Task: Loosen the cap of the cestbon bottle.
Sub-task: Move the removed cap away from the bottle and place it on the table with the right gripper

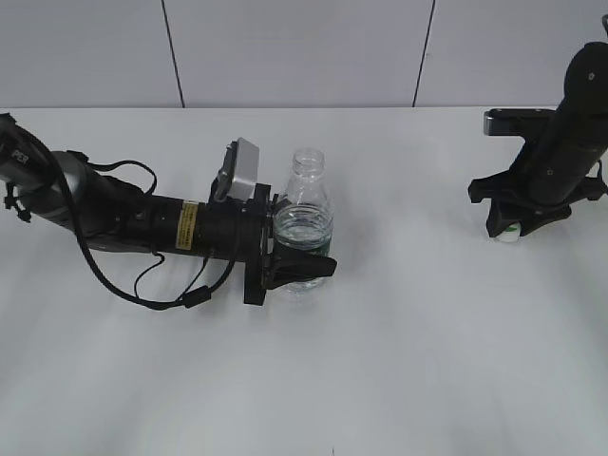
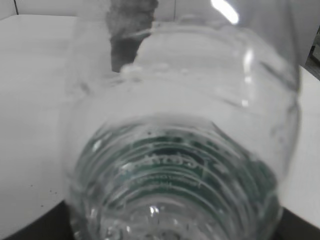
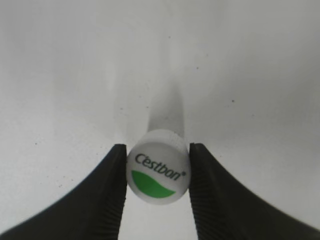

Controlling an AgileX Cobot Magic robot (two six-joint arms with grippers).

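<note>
Jaws of the right gripper point(image 3: 158, 176) are pinching the cap point(image 3: 158, 171) low over the tabletop point(image 1: 399, 361), well apart from the cestbon bottle point(image 1: 303, 224), whose neck is standing bare. The left gripper point(image 1: 296, 258) is clasping that bottle's lower body, apparently steadying it upright so the cap could turn free.

Exterior view slanting down at table point(image 1: 380, 380), wrist views close, perhaps sharing only tabletop.

The left tool point(image 1: 296, 256) is lying low, clamping the bottle point(image 1: 304, 214); the right tool point(image 3: 158, 192), at 3 o'clock, is pinching the cap point(image 3: 158, 172).
</note>
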